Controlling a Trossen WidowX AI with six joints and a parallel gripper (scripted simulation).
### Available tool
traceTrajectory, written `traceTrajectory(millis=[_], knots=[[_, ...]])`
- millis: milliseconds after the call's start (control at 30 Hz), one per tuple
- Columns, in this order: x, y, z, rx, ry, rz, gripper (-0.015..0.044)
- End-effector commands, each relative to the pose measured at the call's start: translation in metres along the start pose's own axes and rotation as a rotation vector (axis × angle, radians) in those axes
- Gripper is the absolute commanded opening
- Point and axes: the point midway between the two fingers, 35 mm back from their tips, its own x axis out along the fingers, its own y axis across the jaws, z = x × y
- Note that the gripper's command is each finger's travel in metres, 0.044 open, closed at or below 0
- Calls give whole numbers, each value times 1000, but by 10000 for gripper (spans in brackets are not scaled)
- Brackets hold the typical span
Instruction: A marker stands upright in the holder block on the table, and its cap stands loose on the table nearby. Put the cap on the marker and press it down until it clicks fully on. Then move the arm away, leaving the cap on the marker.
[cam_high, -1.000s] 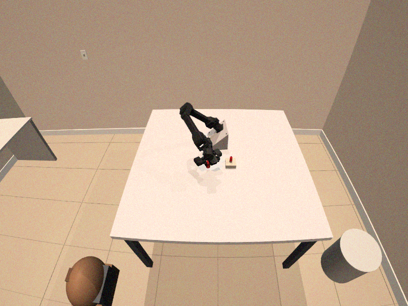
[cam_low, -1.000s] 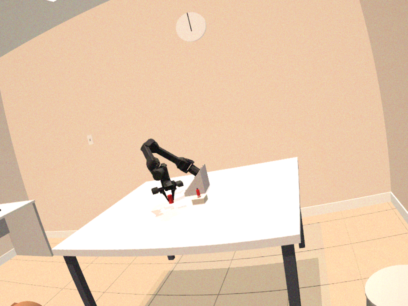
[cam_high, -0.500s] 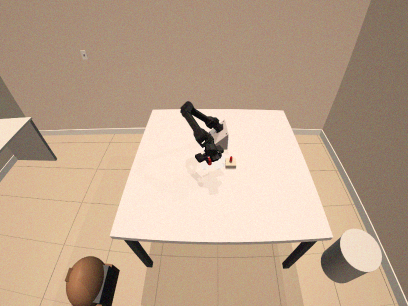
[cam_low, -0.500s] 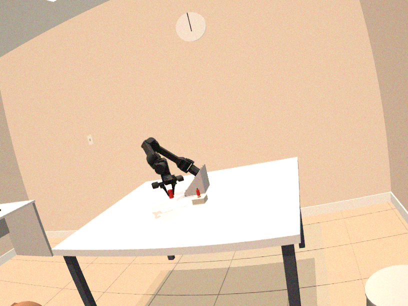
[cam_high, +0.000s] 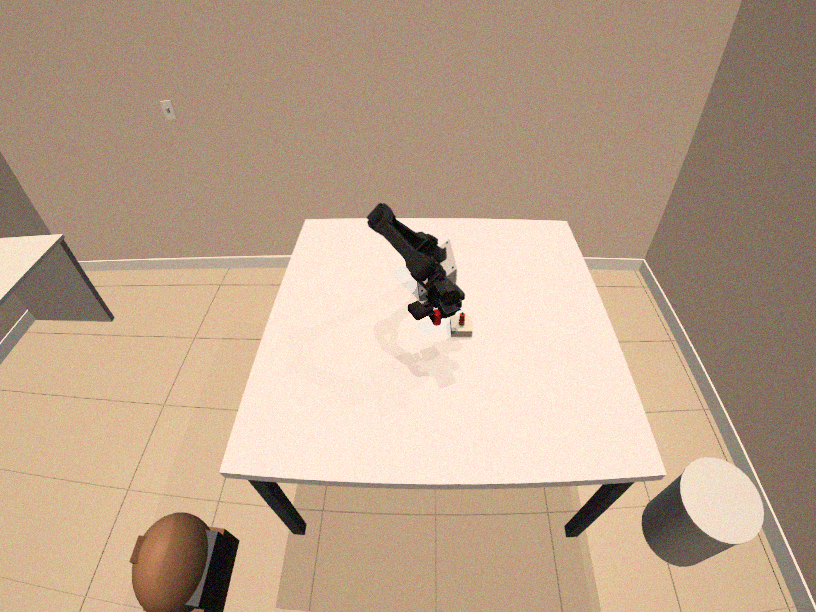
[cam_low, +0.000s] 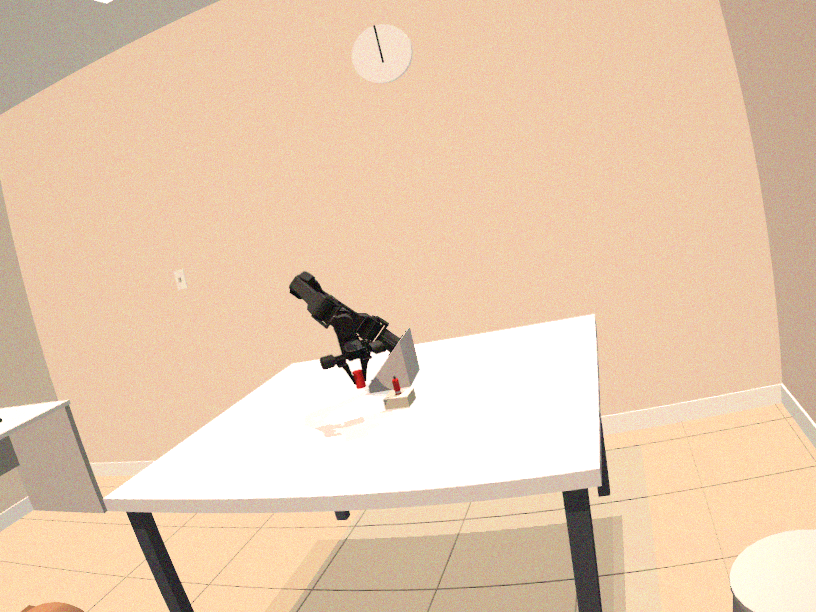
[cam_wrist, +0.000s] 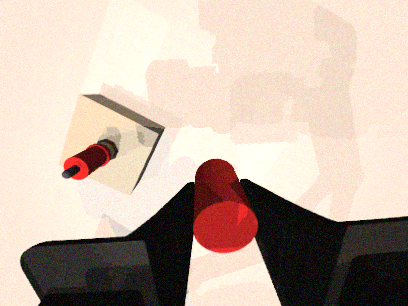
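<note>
The gripper (cam_wrist: 218, 192) is clamping the red cap (cam_wrist: 222, 210) between its two black fingers, holding it up off the white table (cam_high: 395, 408). The marker (cam_wrist: 90, 159) is standing upright in its tan holder block (cam_wrist: 131, 150) (dark tip showing), just off to one side of the cap and not touching it. The arm's shadow is falling across the table.

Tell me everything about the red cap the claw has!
The cap is a small, smooth red cylinder that looks like shiny plastic. The black claw is shut on it, one finger pressing each side. It hangs upright, lifted off the white table, not yet on the marker, which stands nearby in its tan holder block. Nothing else touches the cap.
</note>
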Motion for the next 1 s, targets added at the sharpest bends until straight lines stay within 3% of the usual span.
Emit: traceTrajectory(millis=[0, 733, 967], knots=[[-4, 18, 5, 3, 3, 6, 0], [-23, 97, 13, 6, 16, -9, 0], [-20, 101, 12, 7, 17, -12, 0]])
